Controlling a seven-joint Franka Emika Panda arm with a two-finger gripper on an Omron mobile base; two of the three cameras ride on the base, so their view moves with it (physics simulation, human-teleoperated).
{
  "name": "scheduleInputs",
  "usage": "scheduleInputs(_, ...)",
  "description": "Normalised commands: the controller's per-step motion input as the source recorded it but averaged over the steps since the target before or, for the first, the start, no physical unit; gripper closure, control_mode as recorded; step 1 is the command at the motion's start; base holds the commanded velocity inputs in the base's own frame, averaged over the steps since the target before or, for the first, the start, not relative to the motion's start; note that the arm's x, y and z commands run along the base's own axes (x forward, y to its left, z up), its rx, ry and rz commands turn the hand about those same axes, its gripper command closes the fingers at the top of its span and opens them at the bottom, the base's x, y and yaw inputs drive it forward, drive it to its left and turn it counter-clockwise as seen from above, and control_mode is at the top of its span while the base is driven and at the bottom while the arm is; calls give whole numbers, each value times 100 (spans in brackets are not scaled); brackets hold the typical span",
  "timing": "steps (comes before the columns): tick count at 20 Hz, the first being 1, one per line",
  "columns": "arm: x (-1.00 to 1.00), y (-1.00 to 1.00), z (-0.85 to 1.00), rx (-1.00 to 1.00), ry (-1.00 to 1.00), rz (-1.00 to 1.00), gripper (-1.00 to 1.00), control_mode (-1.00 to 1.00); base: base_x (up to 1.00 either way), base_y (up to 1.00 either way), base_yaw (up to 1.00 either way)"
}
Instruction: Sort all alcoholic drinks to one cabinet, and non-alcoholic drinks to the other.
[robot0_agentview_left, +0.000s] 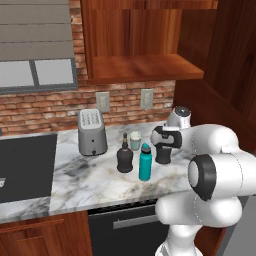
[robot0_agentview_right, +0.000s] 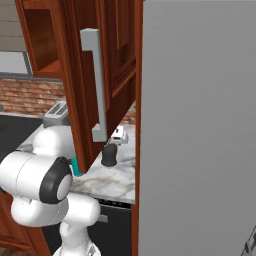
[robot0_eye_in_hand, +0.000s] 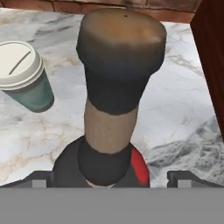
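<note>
In the left base view, the gripper (robot0_agentview_left: 166, 142) hangs low over the marble counter (robot0_agentview_left: 90, 185), right on top of a black bottle (robot0_agentview_left: 162, 155) at the right end of the row; another black bottle (robot0_agentview_left: 124, 156) stands a bit to the left, with the teal bottle (robot0_agentview_left: 145, 162) just in front of it and the small green cup (robot0_agentview_left: 135, 140) just behind; the toaster (robot0_agentview_left: 92, 132) stands farther left; the wide wooden cabinet (robot0_agentview_left: 145, 67) hangs above on the brick wall

In the right base view, a black bottle (robot0_agentview_right: 109, 155) stands on the counter past a tall wooden door with a grey handle (robot0_agentview_right: 97, 82); a bit of the teal bottle (robot0_agentview_right: 76, 167) peeks out by the arm

In the hand view, the bottle neck with its dark cap (robot0_eye_in_hand: 118, 74) rises right in the middle; the two finger tips (robot0_eye_in_hand: 43, 178) sit wide apart at the bottom, one on each side, holding nothing; the cup (robot0_eye_in_hand: 24, 74) stands near on the left

To do this well, I think the hand should stay centred on the neck, go a little lower, then close gently so the bottle does not tip; it should lift straight up and stay clear of the cup
</note>
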Motion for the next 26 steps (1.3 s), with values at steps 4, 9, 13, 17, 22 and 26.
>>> scheduleInputs(4,6,0,0,0,-7,0,-100,-100,0,0,0)
scheduleInputs(9,1,0,0,0,-8,0,-100,-100,0,0,0)
scheduleInputs(13,0,1,0,0,-7,1,-100,-100,0,0,0)
scheduleInputs(17,9,1,0,0,-3,0,-100,-100,0,0,0)
scheduleInputs(22,14,0,-1,0,-1,0,100,-100,0,0,0)
scheduleInputs(26,2,5,-2,0,0,0,100,-100,0,0,0)
